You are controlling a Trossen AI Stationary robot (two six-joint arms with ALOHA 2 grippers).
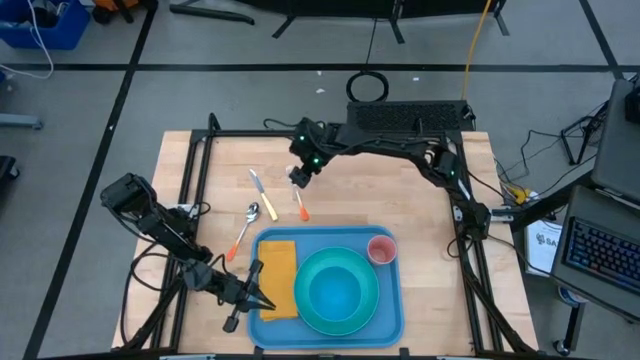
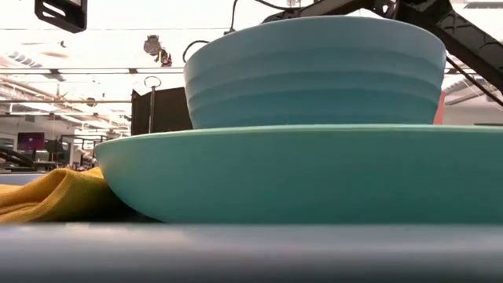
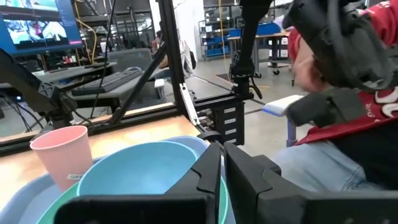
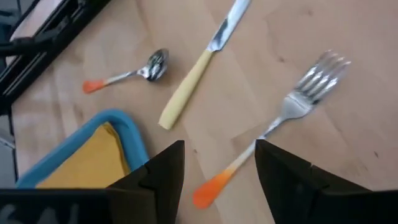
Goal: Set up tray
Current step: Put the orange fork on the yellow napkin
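High view: the large flat light-blue plastic tray [image 1: 385,300] lies at lower centre of the wooden desk [image 1: 400,180], carrying a folded yellow cloth [image 1: 278,278], a round turquoise plate [image 1: 305,305] with a turquoise bowl [image 1: 335,292] on it, and a pink cup [image 1: 382,249]. The left hand [image 1: 262,300], pressed together, sits at the tray's left rim. The right hand [image 1: 299,176] hovers at upper centre above an orange-handled fork [image 1: 299,207].

Right wrist view: its fingers [image 4: 283,177] stand spread either side of the fork's handle; a yellow-handled knife [image 4: 196,71] and an orange-handled spoon [image 4: 127,74] lie nearby.
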